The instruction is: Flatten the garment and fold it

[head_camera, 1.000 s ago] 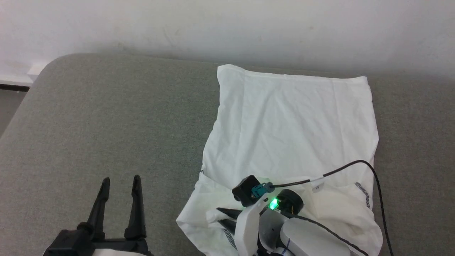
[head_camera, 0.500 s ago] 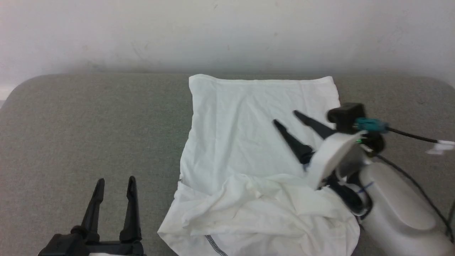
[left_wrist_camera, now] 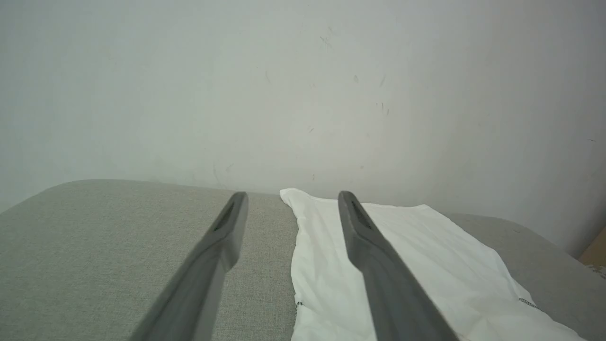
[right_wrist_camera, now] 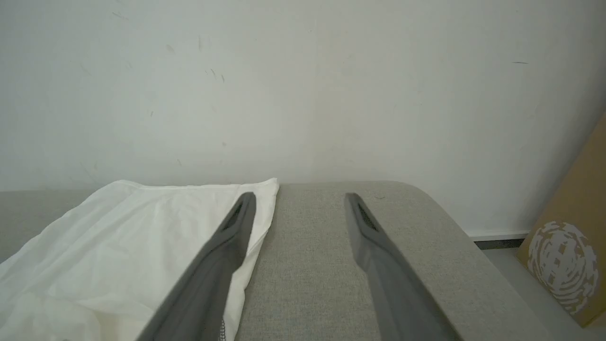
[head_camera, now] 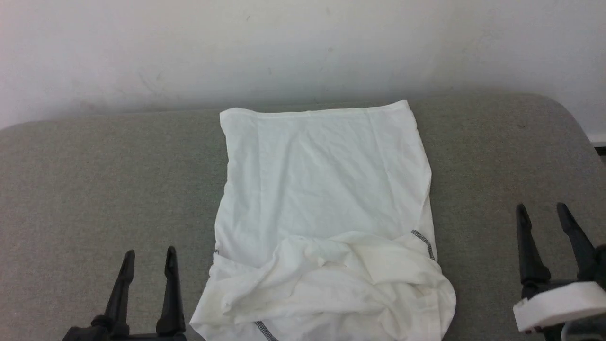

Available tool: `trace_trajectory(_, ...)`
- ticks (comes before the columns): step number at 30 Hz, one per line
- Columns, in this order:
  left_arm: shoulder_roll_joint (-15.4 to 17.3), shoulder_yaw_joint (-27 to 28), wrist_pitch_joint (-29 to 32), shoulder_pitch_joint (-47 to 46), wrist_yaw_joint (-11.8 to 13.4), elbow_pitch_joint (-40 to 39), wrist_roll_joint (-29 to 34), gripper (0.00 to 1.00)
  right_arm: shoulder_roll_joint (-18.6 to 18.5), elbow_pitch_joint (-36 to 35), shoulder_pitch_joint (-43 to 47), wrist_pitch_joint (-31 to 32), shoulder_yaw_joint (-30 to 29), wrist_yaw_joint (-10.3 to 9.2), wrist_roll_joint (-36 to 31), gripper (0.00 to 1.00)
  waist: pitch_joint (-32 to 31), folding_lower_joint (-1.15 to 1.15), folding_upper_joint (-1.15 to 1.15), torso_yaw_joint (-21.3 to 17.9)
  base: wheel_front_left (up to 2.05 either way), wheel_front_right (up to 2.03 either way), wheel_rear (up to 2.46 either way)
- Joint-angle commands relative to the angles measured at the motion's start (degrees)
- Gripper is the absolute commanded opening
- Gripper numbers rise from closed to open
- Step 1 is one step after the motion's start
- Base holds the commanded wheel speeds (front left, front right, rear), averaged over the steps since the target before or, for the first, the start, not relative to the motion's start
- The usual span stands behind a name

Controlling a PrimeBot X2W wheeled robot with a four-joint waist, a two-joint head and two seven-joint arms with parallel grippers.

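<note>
The garment [head_camera: 322,189] is a white shirt lying on the grey padded surface [head_camera: 94,189]. Its far part lies flat with a straight edge near the wall. Its near part is bunched into loose folds [head_camera: 331,289], with dark zigzag seams showing. My left gripper [head_camera: 147,258] stands open at the lower left, off the cloth, nothing between its fingers. My right gripper [head_camera: 542,210] stands open at the lower right, also off the cloth. In the left wrist view the garment [left_wrist_camera: 402,265] lies to the right of the gripper [left_wrist_camera: 291,196]. The right wrist view has the garment [right_wrist_camera: 118,237] left of the gripper [right_wrist_camera: 299,196].
A pale wall [head_camera: 303,47] runs right behind the surface's far edge. The surface's rounded right corner [head_camera: 563,113] drops to the floor. A brown cardboard box [right_wrist_camera: 568,246] with a white print stands on the floor beyond that corner.
My right gripper let go of the bunched near part of the garment, opened, and drew back to the lower right. The head camera turned, shifting the whole picture leftward. The left gripper stayed open.
</note>
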Motion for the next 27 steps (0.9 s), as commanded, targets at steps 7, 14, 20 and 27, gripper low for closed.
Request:
trace_trajectory(7,-0.1,0.2,-1.0,2.2,0.4,1.1,0.3,1.00,0.4,-0.8,6.1,-2.6,-0.6,-0.03,4.2,1.00,-0.6,0.00,0.00,-1.1,0.00,0.00,0.00)
trace_trajectory(14,2.0,0.3,1.0,-0.4,-0.5,-0.1,0.4,1.00,0.4,-2.1,5.5,-2.8,-0.5,-0.03,4.7,1.00,0.7,0.00,0.00,-1.3,0.00,0.00,0.00)
trace_trajectory(20,8.5,0.8,9.5,-13.6,-4.1,-1.4,0.5,1.00,0.4,-5.1,2.8,-2.8,-0.2,-0.03,4.5,1.00,7.0,0.00,0.00,-1.7,0.00,0.00,0.00)
trace_trajectory(27,16.5,-0.5,22.4,-39.0,-10.1,2.8,-1.9,1.00,0.4,-7.5,-2.0,-3.1,1.0,-0.03,3.8,1.00,17.5,0.00,0.00,-2.3,0.00,0.00,0.00)
